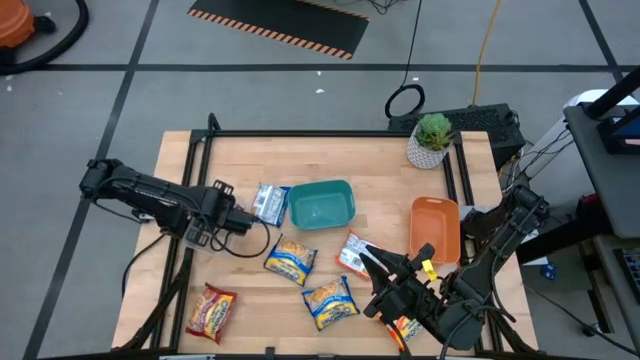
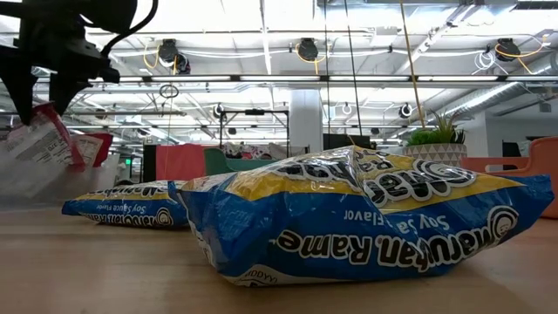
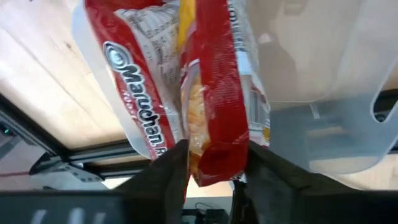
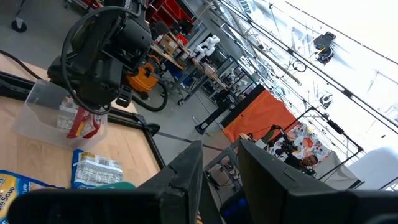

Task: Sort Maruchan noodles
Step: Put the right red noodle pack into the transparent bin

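Bright ceiling lights (image 2: 305, 48) glare overhead in the low view, while the near blue packet (image 2: 366, 218) looms soft-focused.

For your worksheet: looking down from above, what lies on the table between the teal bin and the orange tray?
In the high view, the stretch between the teal bin and the orange tray is bare wood. The nearest thing, a red-and-white noodle packet, lies nearer the front edge.
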`<state>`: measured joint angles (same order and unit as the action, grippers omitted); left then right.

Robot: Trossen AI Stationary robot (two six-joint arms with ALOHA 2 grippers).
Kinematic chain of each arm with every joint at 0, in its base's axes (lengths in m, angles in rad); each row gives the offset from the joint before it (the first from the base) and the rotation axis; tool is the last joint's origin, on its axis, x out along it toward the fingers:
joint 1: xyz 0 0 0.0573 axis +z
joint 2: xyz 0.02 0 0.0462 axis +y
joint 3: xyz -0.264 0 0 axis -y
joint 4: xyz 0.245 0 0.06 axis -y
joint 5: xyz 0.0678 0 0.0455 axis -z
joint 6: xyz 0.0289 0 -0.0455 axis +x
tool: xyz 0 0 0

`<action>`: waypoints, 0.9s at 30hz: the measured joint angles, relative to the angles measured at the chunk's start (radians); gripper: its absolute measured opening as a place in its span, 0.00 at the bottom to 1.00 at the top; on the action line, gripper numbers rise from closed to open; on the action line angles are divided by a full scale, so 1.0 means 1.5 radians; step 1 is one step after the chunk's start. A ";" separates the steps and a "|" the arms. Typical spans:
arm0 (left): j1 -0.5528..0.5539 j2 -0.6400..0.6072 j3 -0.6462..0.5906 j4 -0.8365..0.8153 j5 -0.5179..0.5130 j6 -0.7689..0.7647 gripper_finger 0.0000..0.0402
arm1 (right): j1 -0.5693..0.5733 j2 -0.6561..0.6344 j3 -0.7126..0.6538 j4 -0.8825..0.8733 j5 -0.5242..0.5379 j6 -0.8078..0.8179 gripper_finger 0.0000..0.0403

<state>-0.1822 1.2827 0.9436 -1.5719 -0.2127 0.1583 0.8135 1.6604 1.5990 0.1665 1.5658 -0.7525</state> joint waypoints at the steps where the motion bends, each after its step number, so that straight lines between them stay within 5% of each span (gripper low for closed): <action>1: 0.000 0.000 0.000 0.000 0.001 0.002 0.31 | 0.000 0.000 0.000 0.000 0.000 0.000 0.24; 6: 0.000 -0.001 0.002 -0.001 0.001 0.004 0.20 | -0.001 0.000 0.000 0.000 0.000 0.000 0.24; 27: 0.000 0.000 0.106 0.002 0.056 0.069 0.19 | -0.001 0.000 0.000 0.000 0.000 0.000 0.24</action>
<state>-0.1822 1.2827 1.1019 -1.5696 -0.1294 0.2615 0.8116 1.6604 1.5990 0.1669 1.5658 -0.7525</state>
